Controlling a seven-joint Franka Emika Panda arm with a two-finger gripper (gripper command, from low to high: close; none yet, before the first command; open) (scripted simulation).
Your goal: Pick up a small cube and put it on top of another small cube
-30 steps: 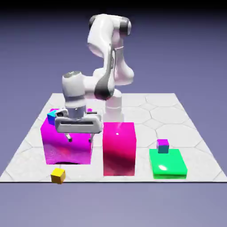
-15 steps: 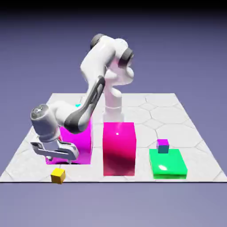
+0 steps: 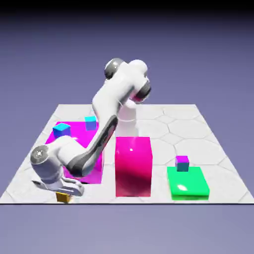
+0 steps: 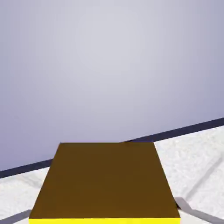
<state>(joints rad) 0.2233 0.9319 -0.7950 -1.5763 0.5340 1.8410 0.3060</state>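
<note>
The small cube [image 3: 62,198], yellow-orange, rests on the table near its front edge at the exterior view's left. My gripper [image 3: 65,193] is down on it and shut on its sides. In the hand view the small cube [image 4: 105,183] fills the bottom middle and hides my fingertips. The other small cube [image 3: 90,123], with a cyan top and darker blue sides, sits on top of the big magenta block [image 3: 94,158] behind my arm.
A brighter cyan cube [image 3: 61,130] also sits on that block. A tall magenta block [image 3: 133,166] stands in the middle. A flat green block [image 3: 187,182] at the right carries a magenta-topped teal cube [image 3: 182,163].
The arm has swung from over the big magenta block down to the front left. The gripper has dropped onto the yellow-orange cube and gone from open to shut on it.
</note>
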